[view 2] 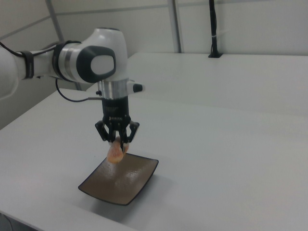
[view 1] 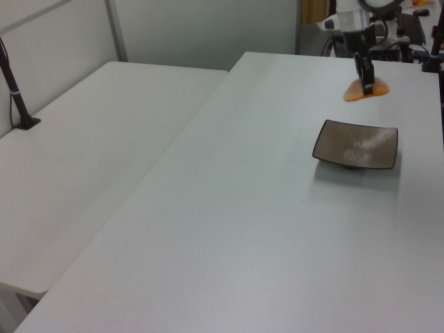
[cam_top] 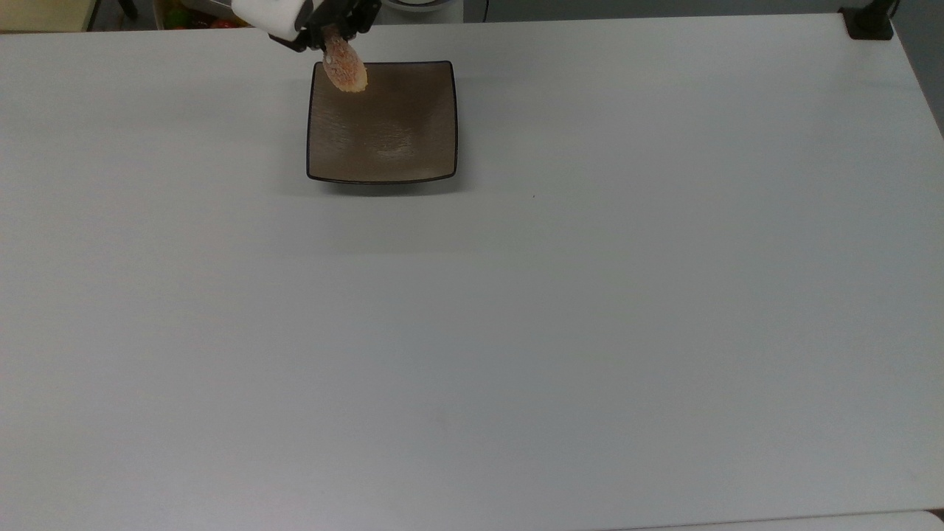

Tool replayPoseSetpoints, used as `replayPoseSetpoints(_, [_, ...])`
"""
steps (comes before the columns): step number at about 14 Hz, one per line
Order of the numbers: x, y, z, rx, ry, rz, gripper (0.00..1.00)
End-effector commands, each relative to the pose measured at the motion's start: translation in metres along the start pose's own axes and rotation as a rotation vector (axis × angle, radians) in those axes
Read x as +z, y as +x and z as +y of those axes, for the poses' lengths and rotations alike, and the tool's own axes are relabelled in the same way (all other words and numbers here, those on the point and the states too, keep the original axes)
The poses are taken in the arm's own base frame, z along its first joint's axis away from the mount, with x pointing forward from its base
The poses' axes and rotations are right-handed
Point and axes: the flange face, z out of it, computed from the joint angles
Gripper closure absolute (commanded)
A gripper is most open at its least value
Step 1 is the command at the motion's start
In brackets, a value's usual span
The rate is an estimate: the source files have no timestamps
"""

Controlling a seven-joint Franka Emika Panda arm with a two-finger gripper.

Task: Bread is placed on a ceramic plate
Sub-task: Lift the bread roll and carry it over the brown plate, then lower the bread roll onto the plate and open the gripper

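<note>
Arm [view 2: 72, 60]: reaching in from the right view's left, white links bending at a rounded joint, wrist pointing straight down.
Gripper [view 2: 117, 142]: hanging vertically, black fingers [view 2: 126, 136] pinching the bread [view 2: 115, 153], holding it aloft.

Soft, even overhead light is washing the white tabletop [cam_top: 590, 295] in the top view, leaving it bright and nearly featureless. The ceramic plate [cam_top: 398, 140] is casting a narrow dark shadow along its near edge, and a dull sheen is glinting in its glossy centre. In the left view the plate [view 1: 356, 144] is catching a pale streak of glare. In the right view, a diffuse shadow is pooling under the plate [view 2: 122, 183], and the robot arm [view 2: 91, 60] is showing gentle highlights on its white shell.
</note>
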Motion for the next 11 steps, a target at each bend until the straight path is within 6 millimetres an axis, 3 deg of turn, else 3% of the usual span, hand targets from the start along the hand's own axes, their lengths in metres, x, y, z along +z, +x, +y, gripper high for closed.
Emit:
replayPoseSetpoints(1, [0.032,0.009,-0.009,-0.005,-0.003,-0.036,0.87])
replayPoseSetpoints(7, [0.106,0.034,-0.025,0.076,-0.079,-0.005,0.86])
replayPoseSetpoints(11, [0.134,0.04,-0.027,0.099,-0.107,0.004,0.83])
